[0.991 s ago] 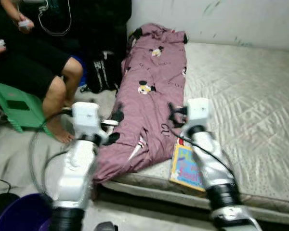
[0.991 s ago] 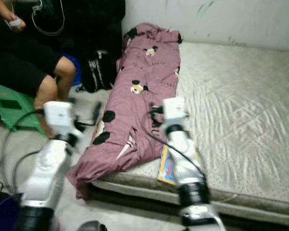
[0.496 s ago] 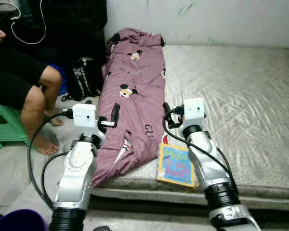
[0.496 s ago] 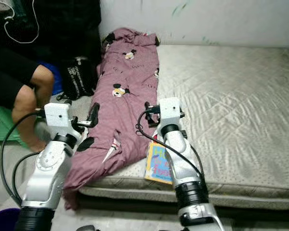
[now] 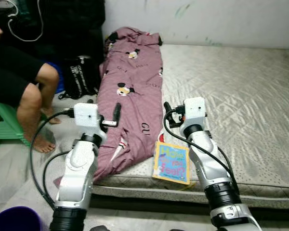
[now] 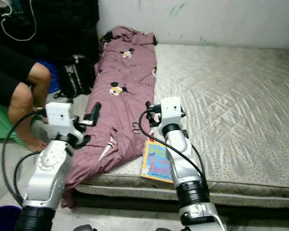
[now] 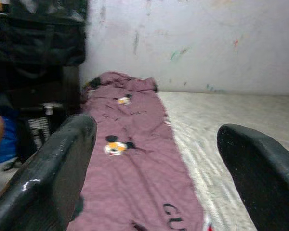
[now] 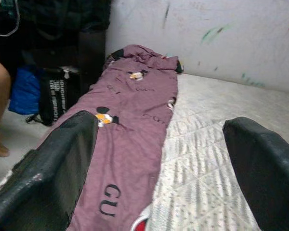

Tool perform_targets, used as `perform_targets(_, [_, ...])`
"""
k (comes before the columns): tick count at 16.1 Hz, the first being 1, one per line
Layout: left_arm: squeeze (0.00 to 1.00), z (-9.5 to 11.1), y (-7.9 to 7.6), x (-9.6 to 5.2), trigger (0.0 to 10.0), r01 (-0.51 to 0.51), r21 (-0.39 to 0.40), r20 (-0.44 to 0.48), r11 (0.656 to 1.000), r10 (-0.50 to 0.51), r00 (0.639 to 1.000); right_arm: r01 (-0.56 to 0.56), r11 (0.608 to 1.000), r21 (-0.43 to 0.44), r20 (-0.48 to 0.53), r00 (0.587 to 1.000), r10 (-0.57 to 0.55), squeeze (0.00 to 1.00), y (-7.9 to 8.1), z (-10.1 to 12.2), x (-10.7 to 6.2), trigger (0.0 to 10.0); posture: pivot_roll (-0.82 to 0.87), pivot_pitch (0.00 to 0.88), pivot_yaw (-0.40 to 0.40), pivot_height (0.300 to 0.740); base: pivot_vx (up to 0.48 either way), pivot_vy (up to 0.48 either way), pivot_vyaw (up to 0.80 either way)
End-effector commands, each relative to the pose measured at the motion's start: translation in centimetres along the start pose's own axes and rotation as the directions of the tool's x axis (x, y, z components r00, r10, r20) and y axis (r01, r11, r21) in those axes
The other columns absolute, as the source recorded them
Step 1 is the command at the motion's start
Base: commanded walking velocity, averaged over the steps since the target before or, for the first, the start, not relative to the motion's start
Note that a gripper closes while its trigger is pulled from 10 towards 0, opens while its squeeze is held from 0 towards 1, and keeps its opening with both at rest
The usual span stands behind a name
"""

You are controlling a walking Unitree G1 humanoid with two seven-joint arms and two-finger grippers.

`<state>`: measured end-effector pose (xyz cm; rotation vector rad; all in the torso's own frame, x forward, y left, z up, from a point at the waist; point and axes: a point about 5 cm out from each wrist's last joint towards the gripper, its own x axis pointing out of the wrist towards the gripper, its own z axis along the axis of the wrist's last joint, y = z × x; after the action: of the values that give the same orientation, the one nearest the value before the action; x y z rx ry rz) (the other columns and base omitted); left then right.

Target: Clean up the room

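A mauve blanket (image 5: 132,91) printed with cartoon mice lies along the left side of the mattress (image 5: 241,106), its near end drooping over the front corner toward the floor. A colourful children's book (image 5: 172,162) rests flat at the mattress's front edge, beside the blanket's near end. My left gripper (image 5: 115,114) hovers open over the blanket's left edge, nothing between its fingers (image 7: 48,178). My right gripper (image 5: 167,109) is held open well above the blanket's right edge, a little beyond the book, its fingers (image 8: 265,163) spread wide and empty.
A person's bare legs (image 5: 33,103) and a green stool (image 5: 2,125) are on the floor at left. A black bag (image 5: 79,77) stands by the mattress's left side. A purple bucket (image 5: 14,220) sits at the lower left. A marked white wall (image 5: 207,19) backs the mattress.
The whole picture has swung and steadied, so the camera moved. Both arms keep the same raised pose. Blanket and book lie as before.
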<state>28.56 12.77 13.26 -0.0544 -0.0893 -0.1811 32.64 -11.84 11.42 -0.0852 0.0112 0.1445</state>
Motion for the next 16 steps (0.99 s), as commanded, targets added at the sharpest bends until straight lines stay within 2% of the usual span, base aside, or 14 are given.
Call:
perform_targets(1, [0.00,0.00,0.23,0.00,10.0,0.000,0.011,0.000,1.000,0.000,1.000,-0.004,1.000,0.008,0.016,1.000,0.004,0.00,0.10,0.47,0.28,10.0,0.00,0.000,-0.001,0.740,0.000,-0.379,0.00])
perform_targets(16, [0.00,-0.07,0.06,0.12,10.0,-0.002,-0.005,0.000,1.000,0.002,1.000,-0.002,1.000,-0.002,0.011,1.000,0.002,0.00,-0.14,0.44,0.44,10.0,-0.01,0.000,-0.008,0.740,0.000,-0.386,0.00])
